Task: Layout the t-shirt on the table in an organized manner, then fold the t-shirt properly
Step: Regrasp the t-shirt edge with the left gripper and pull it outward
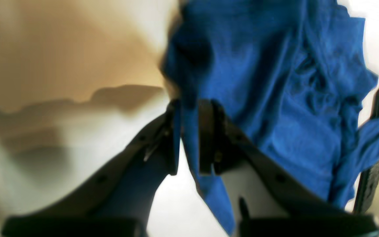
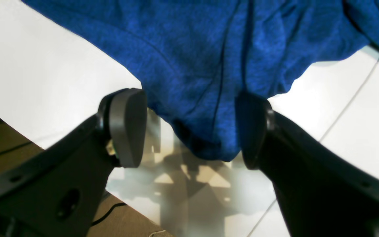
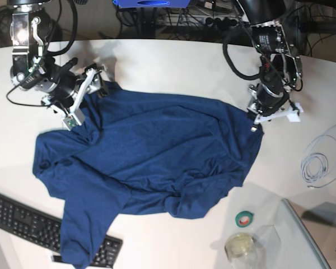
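At upper left of the base view, the right gripper point(image 3: 87, 92) straddles the t-shirt point(image 3: 151, 162) hem, jaws wide apart. Rumpled cloth covers mid-table point(image 3: 173, 61), overlapping the keyboard point(image 3: 22, 221). At upper right, the left gripper point(image 3: 256, 119) is over an edge. Spreading underway; next likely pulling corners apart.

Left arm reaches down from the far edge, its wrist bent low; the left gripper point(image 1: 189, 136) has its jaws drawn close together, a narrow gap between the dark pads point(image 1: 206, 138), with a fold of the t-shirt point(image 3: 157, 151) running between them — whether the pads actually pinch it cannot be told. Right arm lies low and angled inward, its wrist turned toward the cloth's corner. The right gripper point(image 2: 189, 128) stands with jaws spread wide — rounded fingertips point(image 2: 127, 126) on either side of a hanging edge, neither pressed on it.
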